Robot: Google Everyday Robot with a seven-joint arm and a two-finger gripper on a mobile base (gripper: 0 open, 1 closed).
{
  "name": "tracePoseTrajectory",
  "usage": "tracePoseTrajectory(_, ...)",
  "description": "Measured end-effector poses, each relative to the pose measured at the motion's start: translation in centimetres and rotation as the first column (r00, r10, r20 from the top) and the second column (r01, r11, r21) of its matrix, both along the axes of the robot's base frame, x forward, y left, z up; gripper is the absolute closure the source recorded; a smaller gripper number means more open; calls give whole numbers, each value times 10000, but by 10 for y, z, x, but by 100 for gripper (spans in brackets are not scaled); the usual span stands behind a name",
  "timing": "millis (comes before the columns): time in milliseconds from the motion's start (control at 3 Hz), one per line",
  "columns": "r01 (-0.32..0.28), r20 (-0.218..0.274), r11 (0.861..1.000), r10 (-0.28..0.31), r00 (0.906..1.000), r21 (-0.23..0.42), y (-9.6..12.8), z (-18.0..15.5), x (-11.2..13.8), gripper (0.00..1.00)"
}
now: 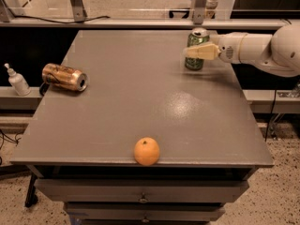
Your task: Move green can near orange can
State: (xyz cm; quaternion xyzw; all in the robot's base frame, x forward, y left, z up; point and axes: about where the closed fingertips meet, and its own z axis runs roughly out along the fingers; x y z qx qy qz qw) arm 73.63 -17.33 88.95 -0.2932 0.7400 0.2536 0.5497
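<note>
The green can [194, 63] stands upright on the grey table [140, 102], near the back right edge. My gripper [191, 51] reaches in from the right at mid-height of the green can and overlaps its front, so the can's middle is hidden. The orange can [64, 77] lies on its side near the table's left edge, silver end facing right, far from the green can.
A round orange fruit [146, 151] sits at the table's front edge, in the middle. A small white bottle [18, 80] stands on a shelf beyond the table's left edge. Metal frame posts [198, 3] rise behind the table. Drawers are below the tabletop.
</note>
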Motion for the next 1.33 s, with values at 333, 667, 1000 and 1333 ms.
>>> tracePoseTrajectory(333,-190,-118,9998,191,9997,41,0,-5,-3,43)
tracePoseTrajectory(667,-941,33,9955,940,9956,93,22,2,-13,64)
tracePoseTrajectory(1000,-2227,445,9745,2213,9742,275,70,17,-31,88)
tracePoseTrajectory(1333,-3773,1122,9253,3712,9217,379,137,42,-63,100)
